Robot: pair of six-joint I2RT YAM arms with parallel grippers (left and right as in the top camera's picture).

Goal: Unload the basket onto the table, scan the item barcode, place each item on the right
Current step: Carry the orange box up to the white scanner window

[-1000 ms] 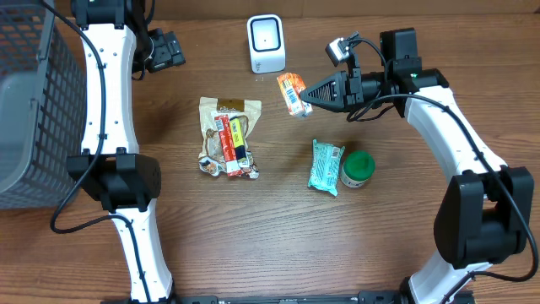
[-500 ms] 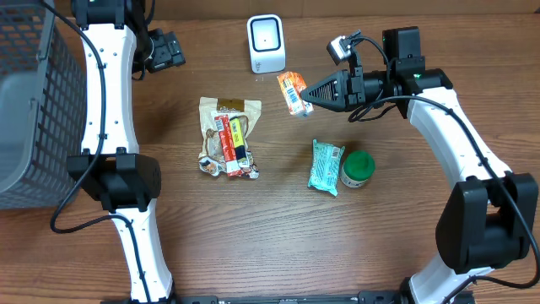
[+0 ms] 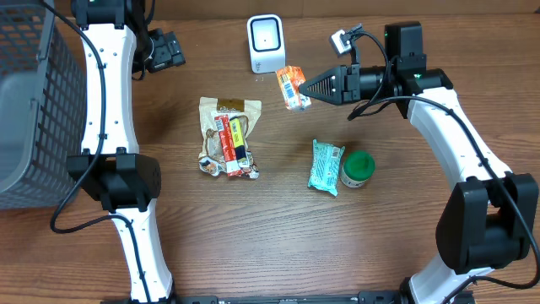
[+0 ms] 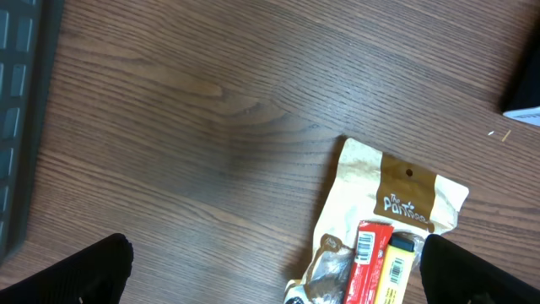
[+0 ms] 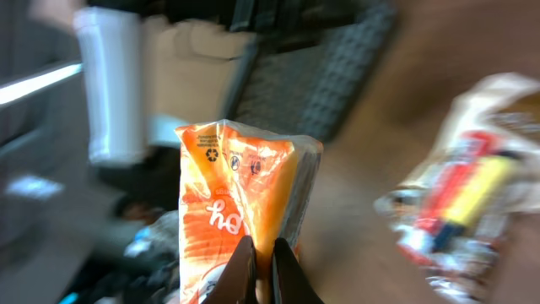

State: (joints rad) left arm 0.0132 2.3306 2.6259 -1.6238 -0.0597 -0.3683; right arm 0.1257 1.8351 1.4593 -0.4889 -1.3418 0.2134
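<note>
Orange packet (image 3: 292, 88): clamped at one end by the right jaws; it is held toward 12 o'clock, well above the tabletop (image 3: 253, 245), just beside the scanner and apart from it; in the right wrist view the packet (image 5: 240, 203) stands up from the fingertips, with white print on its orange face
Right jaws: closed tight on the orange packet; they point toward 9 o'clock in the overhead view, and the arm reaches in from the 3 o'clock side
Scanner (image 3: 266, 44): white, upright box at 11 o'clock from the packet; in the right wrist view the blurred white shape (image 5: 110, 84) at 10 o'clock from the packet is the left arm
Left jaws: wide apart and holding nothing; only the two dark tips show, at the lower corners of the left wrist view, over bare wood
Snack pouch (image 3: 228, 135): flat on the tabletop at 8 o'clock from the packet; beige top with a brown label, red and yellow sticks below; its upper end (image 4: 396, 228) shows in the left wrist view
Teal packet (image 3: 325, 166): flat on the wood at 5 o'clock from the orange packet, well apart from it
Green tub (image 3: 358, 168): at 3 o'clock from the teal packet, touching it or very nearly so; I cannot tell which
Basket (image 3: 34, 118): grey mesh at the 9 o'clock edge of the tabletop
</note>
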